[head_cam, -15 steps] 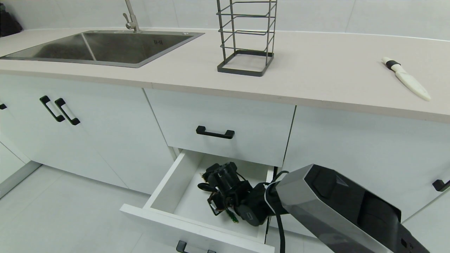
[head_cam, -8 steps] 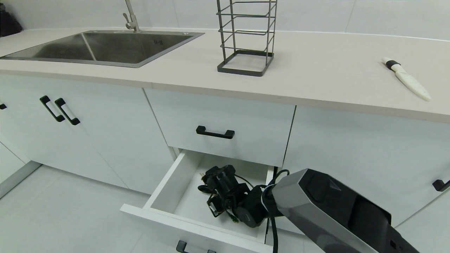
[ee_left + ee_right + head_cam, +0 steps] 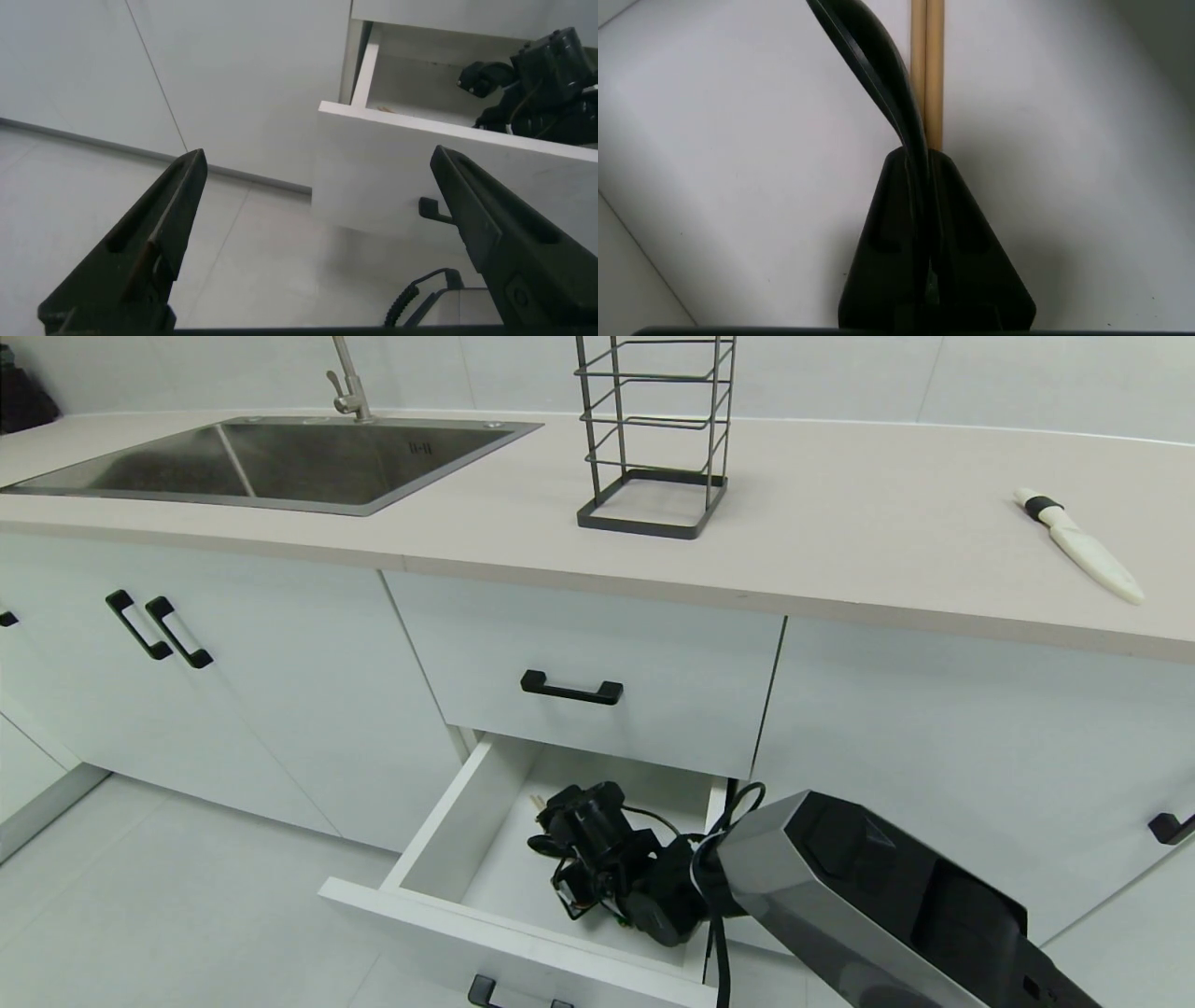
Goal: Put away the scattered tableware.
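Spoon and chopsticks position: inside the open lower drawer (image 3: 456, 814), above its white floor, carried by the right gripper (image 3: 553, 829).

Right gripper (image 3: 921, 166): lowered into the drawer, near the middle. Fingers nearly together, a narrow gap left between them. Clamped between them: the handle of a black spoon (image 3: 870, 58), bowl projecting ahead of the fingertips and tilted to one side. Lying directly beside the spoon handle: a pair of wooden chopsticks (image 3: 926, 65), parallel, touching each other, running into the same closed grip.

Left gripper (image 3: 318, 163): low, above the floor tiles, outside and in front of the drawer (image 3: 402, 173), well apart from it. Fingers (image 3: 159, 233) spread wide, holding nothing.

Drawer state: pulled out, front panel toward the robot; upper drawer above it closed.

Countertop (image 3: 840, 523) items:
- White knife (image 3: 1078, 543) with a black band near the handle end, lying flat at the far right.
- Dark wire rack (image 3: 635, 530), upright, near the middle.
- Steel sink (image 3: 280, 457) set into the left end.
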